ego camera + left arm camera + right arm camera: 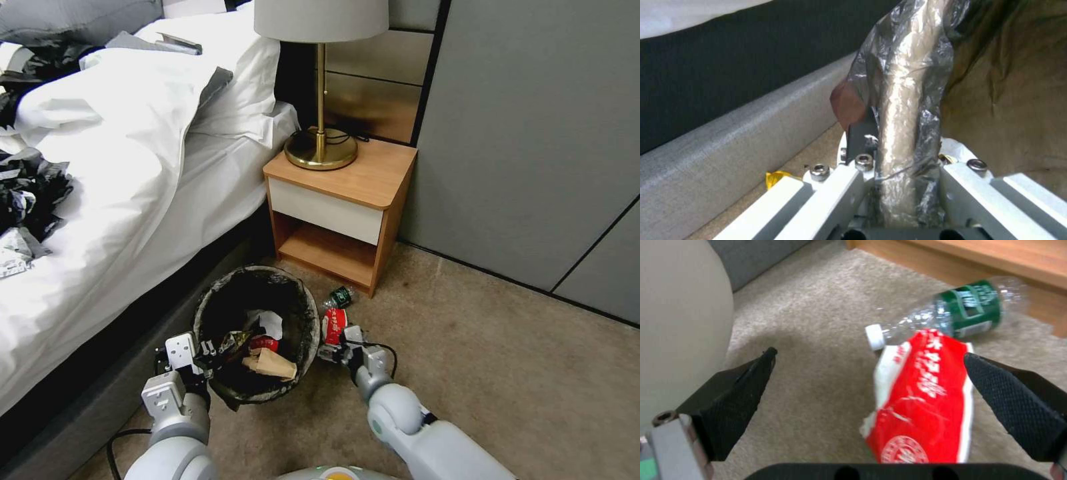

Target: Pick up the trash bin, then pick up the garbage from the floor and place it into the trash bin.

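The trash bin [267, 271], a round bucket with a dark bag liner, stands beside the bed with my left gripper [200, 353] shut on its near rim. Up close, the liner-wrapped rim [902, 110] runs between the jaws of the left gripper [902, 186]. Inside the bin lie a brown paper scrap [270, 364], white tissue [271, 324] and a red wrapper [263, 343]. On the carpet right of the bin lie a red-and-white snack wrapper [333, 327] [920, 400] and a small green-labelled clear bottle [340, 297] [960, 313]. My right gripper [341, 348] [870, 355] hangs open just over the wrapper.
A wooden nightstand [347, 200] with a brass lamp [320, 148] stands just behind the bottle. The bed [133, 173] is on the left, with black and silver plastic sheets [27, 193] on it. A yellow scrap [775, 176] lies by the bed base. Open carpet [507, 347] stretches right.
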### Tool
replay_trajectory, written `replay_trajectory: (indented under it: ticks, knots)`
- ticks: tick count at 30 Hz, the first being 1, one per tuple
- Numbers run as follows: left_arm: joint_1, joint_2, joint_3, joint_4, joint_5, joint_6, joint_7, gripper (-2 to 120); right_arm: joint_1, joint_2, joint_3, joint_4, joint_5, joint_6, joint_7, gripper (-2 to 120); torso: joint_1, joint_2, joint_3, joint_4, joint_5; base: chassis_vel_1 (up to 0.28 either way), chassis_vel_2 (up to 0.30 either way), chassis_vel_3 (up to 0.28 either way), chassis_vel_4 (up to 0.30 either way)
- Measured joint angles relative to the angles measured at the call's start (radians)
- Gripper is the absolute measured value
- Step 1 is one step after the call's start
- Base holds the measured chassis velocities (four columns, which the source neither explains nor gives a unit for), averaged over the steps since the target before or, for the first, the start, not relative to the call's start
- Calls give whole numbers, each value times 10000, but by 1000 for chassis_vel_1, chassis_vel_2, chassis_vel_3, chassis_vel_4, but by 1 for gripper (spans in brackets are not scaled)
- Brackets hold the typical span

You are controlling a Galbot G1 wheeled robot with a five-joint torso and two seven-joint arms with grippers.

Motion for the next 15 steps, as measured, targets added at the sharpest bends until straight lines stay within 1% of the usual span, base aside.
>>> replay_trajectory:
  ticks: [4,12,15]
  knots:
    - [30,12,-18,-4,0,0,-1,0,147,215,-44,-358,11,19,-250,100,0,0,0,-1,0,0,0,0,0]
    - [7,13,26,-4,28,0,-1,0,310,567,2,-1082,-157,104,-418,100,0,0,0,-1,2,0,0,0,0]
    - [55,1,35,-32,46,0,-2,0,429,751,105,-1833,-426,366,-519,100,-1,0,0,-1,2,0,0,0,0]
